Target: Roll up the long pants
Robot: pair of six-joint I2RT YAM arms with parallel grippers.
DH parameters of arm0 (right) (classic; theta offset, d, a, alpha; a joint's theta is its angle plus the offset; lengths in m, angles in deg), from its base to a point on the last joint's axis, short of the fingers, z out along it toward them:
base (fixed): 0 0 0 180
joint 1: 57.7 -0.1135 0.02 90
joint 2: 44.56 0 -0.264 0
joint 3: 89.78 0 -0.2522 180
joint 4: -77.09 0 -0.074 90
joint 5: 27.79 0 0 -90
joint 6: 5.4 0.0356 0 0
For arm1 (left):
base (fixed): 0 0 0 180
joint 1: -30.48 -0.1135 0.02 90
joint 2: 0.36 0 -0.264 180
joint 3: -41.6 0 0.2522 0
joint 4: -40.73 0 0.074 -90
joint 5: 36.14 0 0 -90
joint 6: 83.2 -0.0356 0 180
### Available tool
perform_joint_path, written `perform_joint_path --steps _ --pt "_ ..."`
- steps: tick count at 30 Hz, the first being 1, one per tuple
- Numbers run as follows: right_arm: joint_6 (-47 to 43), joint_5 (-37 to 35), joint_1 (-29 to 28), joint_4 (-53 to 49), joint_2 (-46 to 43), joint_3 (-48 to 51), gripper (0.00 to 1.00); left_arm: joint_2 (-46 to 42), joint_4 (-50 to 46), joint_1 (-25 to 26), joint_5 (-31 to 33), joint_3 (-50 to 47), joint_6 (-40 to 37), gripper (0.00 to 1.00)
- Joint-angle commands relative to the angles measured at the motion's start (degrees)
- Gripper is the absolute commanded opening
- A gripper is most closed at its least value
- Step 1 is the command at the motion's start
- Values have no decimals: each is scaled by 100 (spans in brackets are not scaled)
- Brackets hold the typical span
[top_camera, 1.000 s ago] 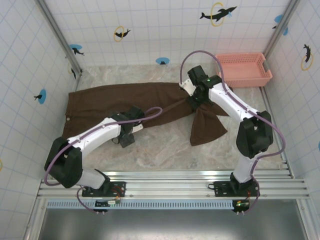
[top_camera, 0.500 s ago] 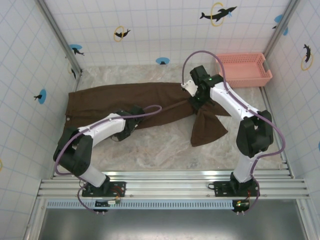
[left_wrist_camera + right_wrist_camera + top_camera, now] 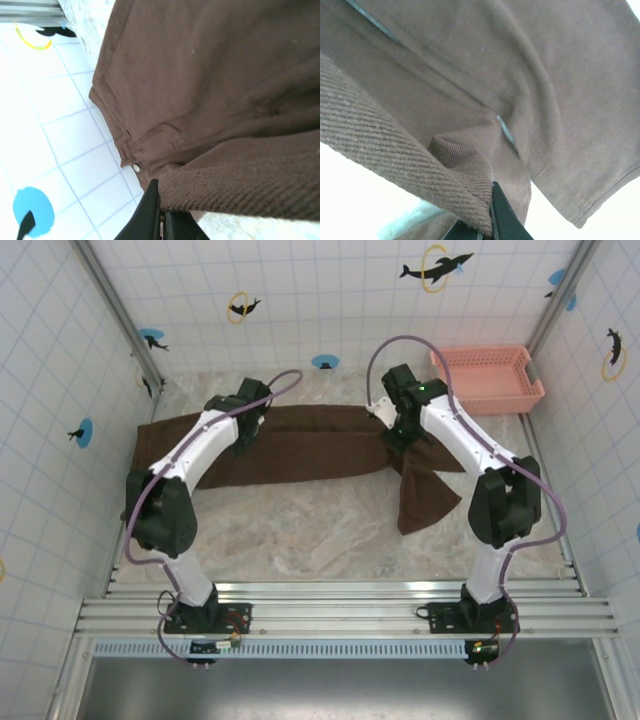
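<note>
The left gripper (image 3: 159, 201) and right gripper (image 3: 490, 216) each pinch the long pants (image 3: 310, 448) lying across the middle of the top view, likely straightening them; next, lay them flat for rolling.

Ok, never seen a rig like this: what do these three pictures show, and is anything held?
The robot's left arm and right arm are bolted at the near edge of a table. The wide picture looks down from above and behind them; the other two come from wrist cameras. The long pants lie spread across it, a pink basket in the far right corner. The left gripper is shut on an edge of the pants, the waist button beyond it; the right gripper is shut on cloth farther right.
</note>
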Motion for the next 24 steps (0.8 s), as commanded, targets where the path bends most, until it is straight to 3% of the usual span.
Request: perform_joint_path --steps 1,11,20,24 --pt "-21 -256 119 -482 511 -601 0 528 -228 -269 130 512 -345 0" --pt "-96 -239 217 -1361 2281 -2946 0 1840 -134 -515 -72 2113 -624 0" --pt "55 -218 263 -1468 3197 -4098 0 2957 -374 -597 -106 3808 -1083 0" --pt "187 -189 281 -1372 3485 -4450 0 3358 -240 -659 -251 3951 -1248 0"
